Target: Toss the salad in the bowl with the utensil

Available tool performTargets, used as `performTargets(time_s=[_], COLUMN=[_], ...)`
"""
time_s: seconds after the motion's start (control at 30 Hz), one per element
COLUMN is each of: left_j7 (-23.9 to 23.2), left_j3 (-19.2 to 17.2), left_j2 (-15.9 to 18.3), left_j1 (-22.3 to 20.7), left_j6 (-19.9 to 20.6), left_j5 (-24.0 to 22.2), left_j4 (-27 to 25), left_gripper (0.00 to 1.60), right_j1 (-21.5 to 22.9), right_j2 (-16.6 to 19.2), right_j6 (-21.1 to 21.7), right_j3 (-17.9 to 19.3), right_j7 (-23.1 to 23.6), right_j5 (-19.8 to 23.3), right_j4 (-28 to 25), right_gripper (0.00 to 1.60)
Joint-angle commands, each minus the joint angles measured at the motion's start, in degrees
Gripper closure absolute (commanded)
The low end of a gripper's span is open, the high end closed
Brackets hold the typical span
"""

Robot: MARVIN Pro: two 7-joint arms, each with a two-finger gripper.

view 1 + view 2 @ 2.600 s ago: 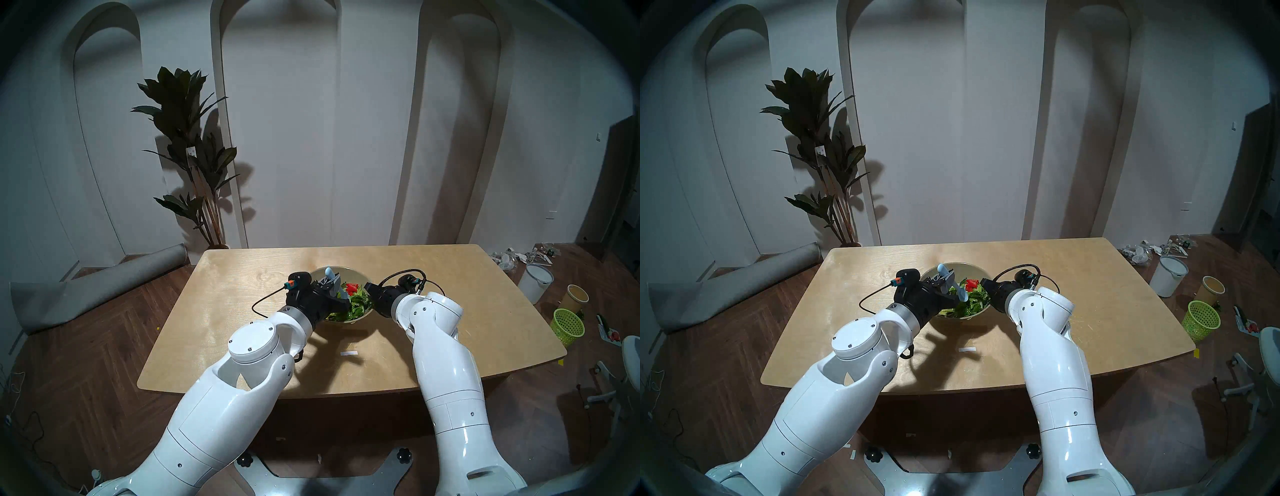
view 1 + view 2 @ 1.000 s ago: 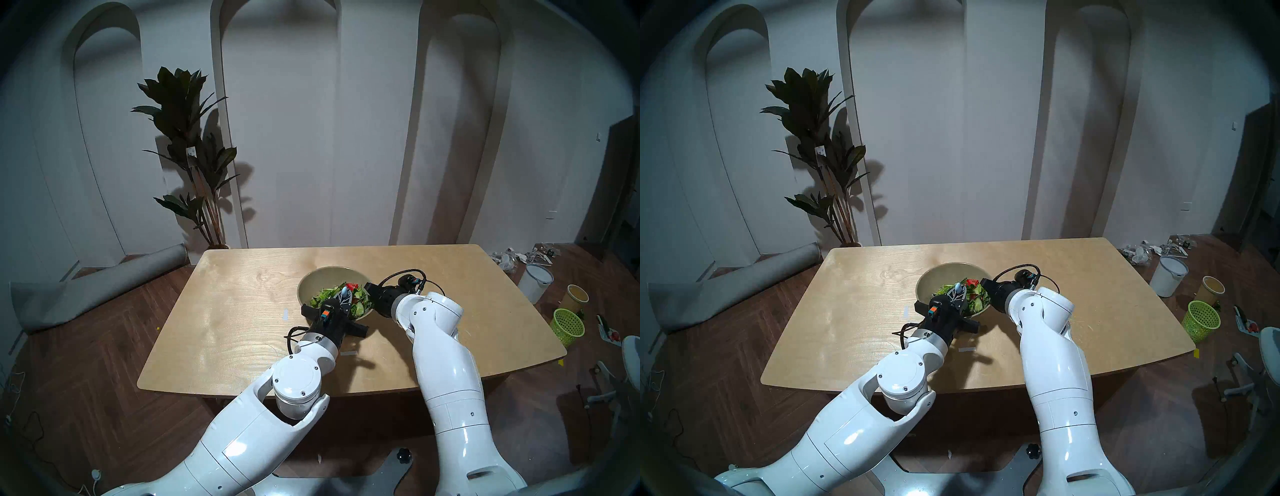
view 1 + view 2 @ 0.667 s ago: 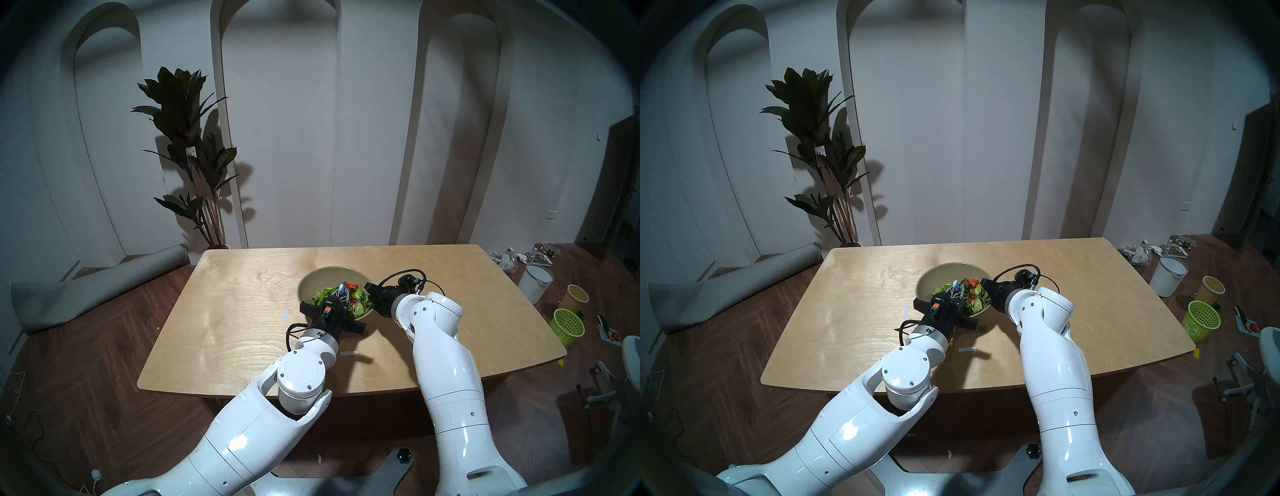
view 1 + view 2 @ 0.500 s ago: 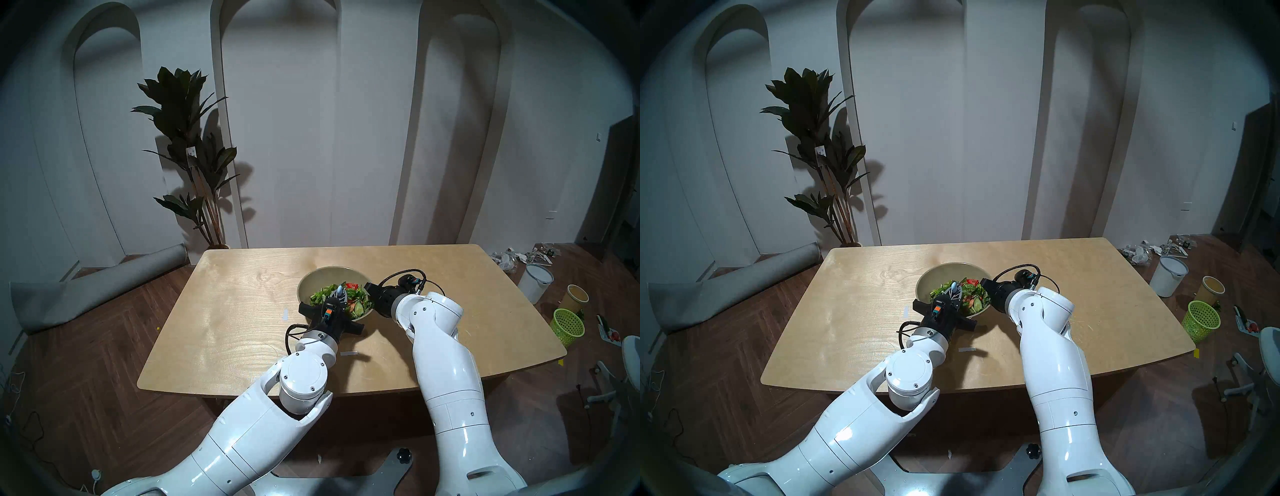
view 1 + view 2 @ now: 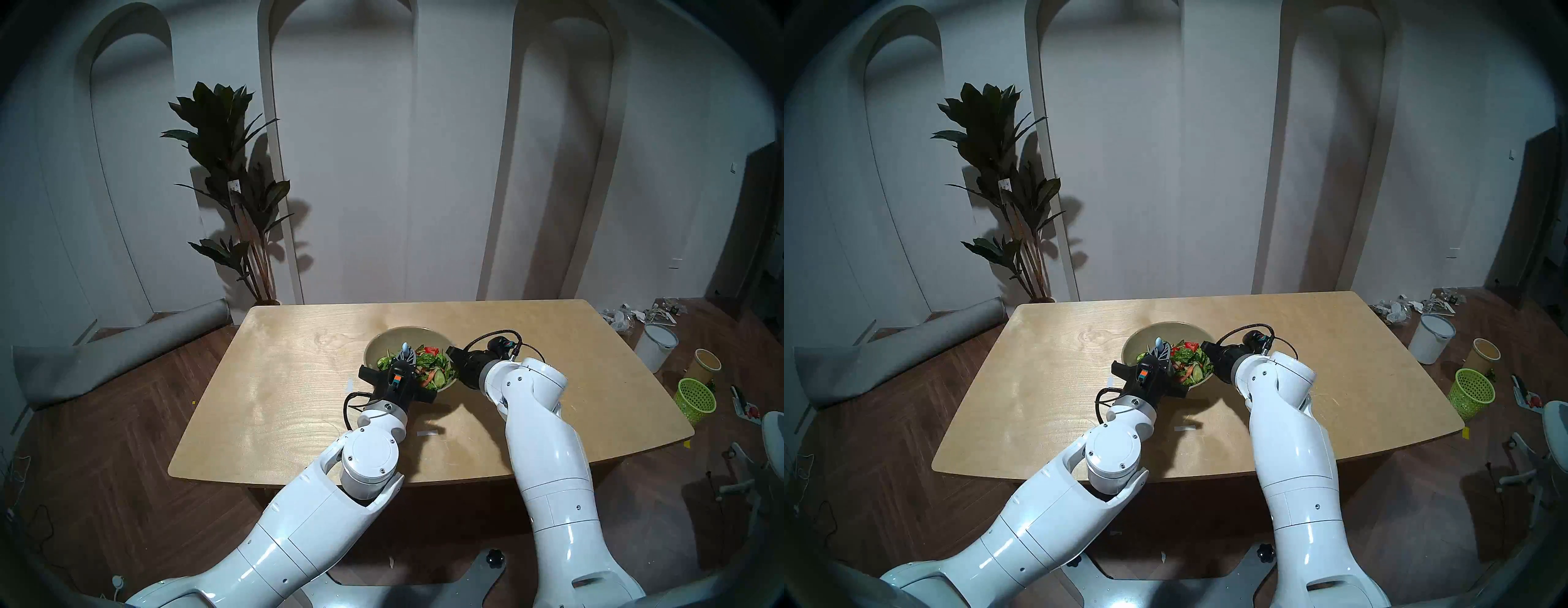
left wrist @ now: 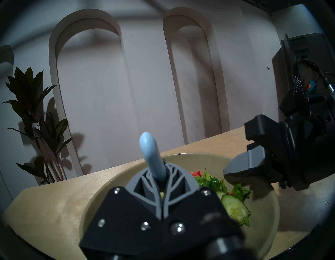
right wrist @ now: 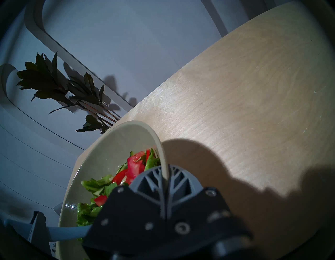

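Stirring: While I am watching from the remote desk, the left gripper (image 6: 164, 183) is clamping the pale blue utensil (image 6: 151, 158), handle end up, its working end buried in the salad (image 5: 428, 367).
Change: The utensil is sweeping from the bowl's middle toward 9 o'clock; leaves are spreading that way, so the toss is progressing.
Bracing: The right gripper (image 7: 165, 178) is pinching the rim of the bowl (image 5: 396, 337) at 3 o'clock.
Location: The bowl is sitting mid-table (image 5: 288, 382).

The bowl (image 5: 396, 339) sits mid-table (image 5: 297, 382), salad (image 5: 432, 365) inside toward its right, the plant (image 5: 237, 191) behind left.
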Motion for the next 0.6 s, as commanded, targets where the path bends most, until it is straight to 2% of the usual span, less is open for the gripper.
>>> performTargets(time_s=[0.0,0.57], left_j7=[0.3,-0.3], left_j3=[-0.8,-2.4], left_j2=[-0.1,1.5], left_j1=[-2.1,-2.7], left_j6=[-1.1,-2.0], left_j5=[0.7,0.8], left_j4=[0.2,0.3], left_gripper=[1.60,1.60], right_j1=[0.3,0.3], right_j2=[0.0,0.0], right_j6=[-0.1,-0.1], right_j3=[0.2,0.2], right_j7=[0.1,0.1], right_j5=[0.1,0.1], right_j4=[-1.0,-1.0], right_gripper=[1.60,1.60])
